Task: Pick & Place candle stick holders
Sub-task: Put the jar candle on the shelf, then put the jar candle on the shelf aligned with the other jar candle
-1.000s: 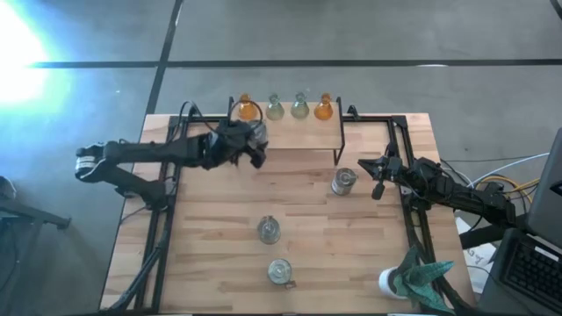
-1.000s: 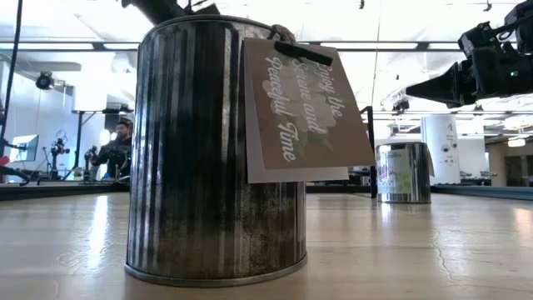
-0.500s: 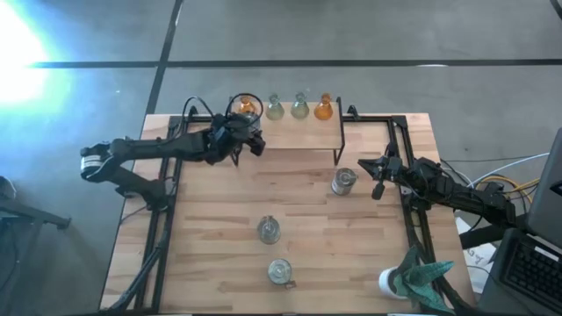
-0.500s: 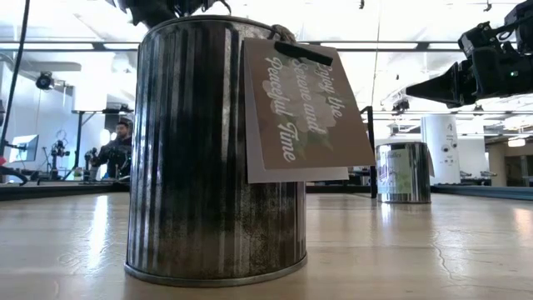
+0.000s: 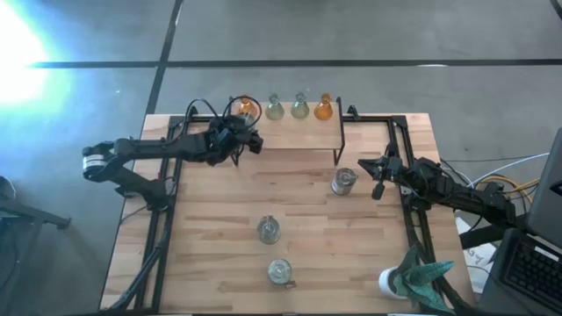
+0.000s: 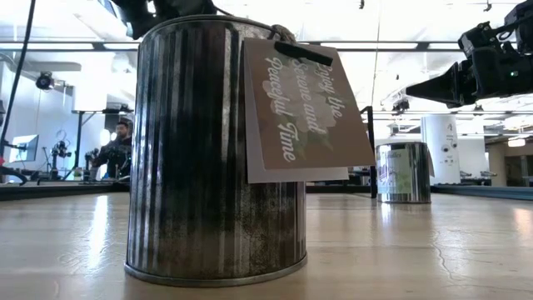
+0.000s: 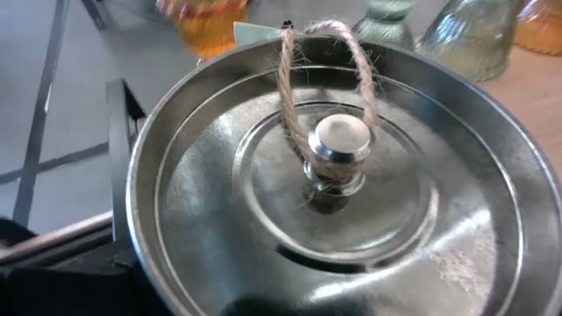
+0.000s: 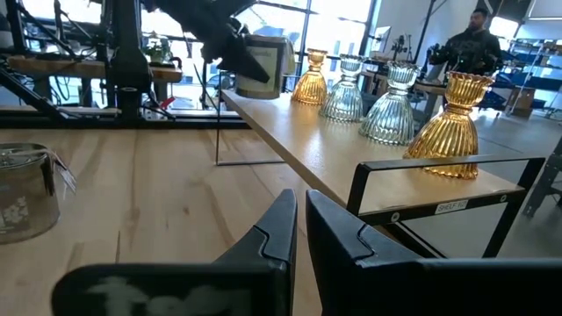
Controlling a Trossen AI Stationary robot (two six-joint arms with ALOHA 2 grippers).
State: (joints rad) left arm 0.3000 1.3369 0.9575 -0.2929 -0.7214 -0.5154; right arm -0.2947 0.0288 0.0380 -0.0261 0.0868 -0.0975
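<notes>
— Since a moment ago, did the left gripper (image 5: 248, 140) move?

— Yes, it went closer to the shelf (image 5: 299, 132). It is squeezed tight on a silver jar (image 7: 334, 193) with a string loop, right by the orange bulb holder (image 5: 247, 108).

— And the right gripper (image 5: 379, 173)?

— It waits with its fingers together, next to another silver jar (image 5: 343, 181).

— Where are the rest?

— Two green bulbs (image 5: 276, 108) and one more orange bulb (image 5: 324, 107) stand on the shelf. Two jars (image 5: 269, 230) sit on the table (image 5: 211, 254).

Left gripper (image 5: 248, 140) fingers hidden in the high view; the jar (image 7: 329, 189) fills the left wrist view (rim cut off at 6 o'clock). Tag (image 6: 304, 112) print partly unreadable.
</notes>
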